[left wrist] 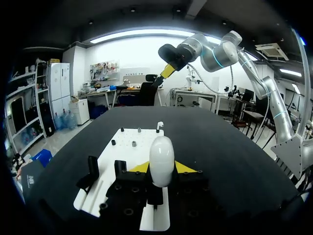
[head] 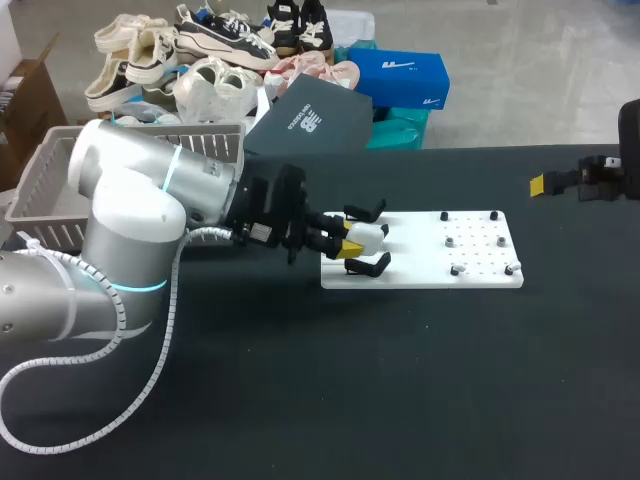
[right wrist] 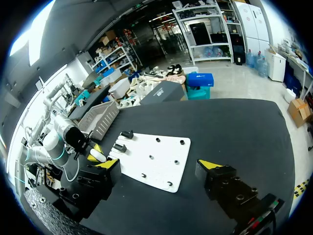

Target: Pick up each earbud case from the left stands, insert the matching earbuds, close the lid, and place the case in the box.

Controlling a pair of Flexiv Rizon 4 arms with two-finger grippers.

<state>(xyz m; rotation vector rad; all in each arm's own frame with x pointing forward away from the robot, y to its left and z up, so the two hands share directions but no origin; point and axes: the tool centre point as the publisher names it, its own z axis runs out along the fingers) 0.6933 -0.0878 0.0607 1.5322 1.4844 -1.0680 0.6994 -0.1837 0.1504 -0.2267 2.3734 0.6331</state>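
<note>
There's the earbud case (head: 368, 234) mid-frame, between two stands (head: 372, 265) at the left end of the board (head: 430, 272), my left gripper (head: 354, 239) around it. The basket (head: 40, 190) is upper left and my right gripper (head: 540, 184) far right.

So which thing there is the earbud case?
Find the flat white rectangular board on the black table. At its end nearest the left arm, between two black hook-shaped stands, the left pincer is shut on a smooth white egg-shaped case. It is the only rounded white thing there; its neighbours are black.
</note>
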